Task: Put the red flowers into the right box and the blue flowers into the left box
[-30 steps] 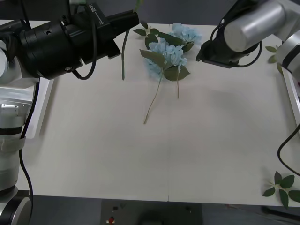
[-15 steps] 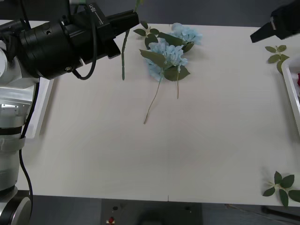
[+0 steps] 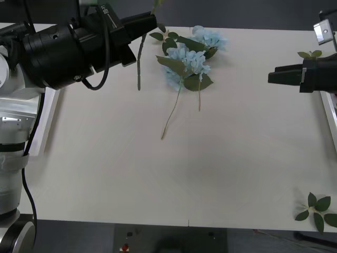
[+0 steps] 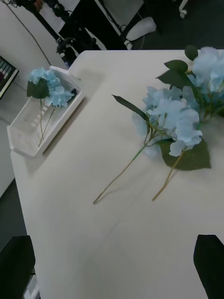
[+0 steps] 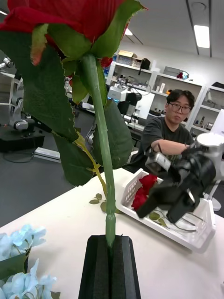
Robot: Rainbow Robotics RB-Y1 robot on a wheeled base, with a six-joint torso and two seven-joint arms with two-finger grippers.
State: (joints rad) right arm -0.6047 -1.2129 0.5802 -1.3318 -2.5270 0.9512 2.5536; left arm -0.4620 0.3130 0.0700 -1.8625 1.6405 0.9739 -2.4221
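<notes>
Currently the left tool [image 5: 110, 261] pinches a light, flexible red rose [image 5: 79, 28] around the middle of its stem; right tool [image 3: 274, 78], fingers spread, carries nothing, right of frame.

Red rose [image 5: 95, 140] upright, stem pinched. More red flowers [image 5: 142, 190] in right box [image 5: 196, 238]. Blue flowers [image 3: 187, 62] loose on table; one cluster [image 4: 46, 88] in left box [image 4: 21, 135]
</notes>
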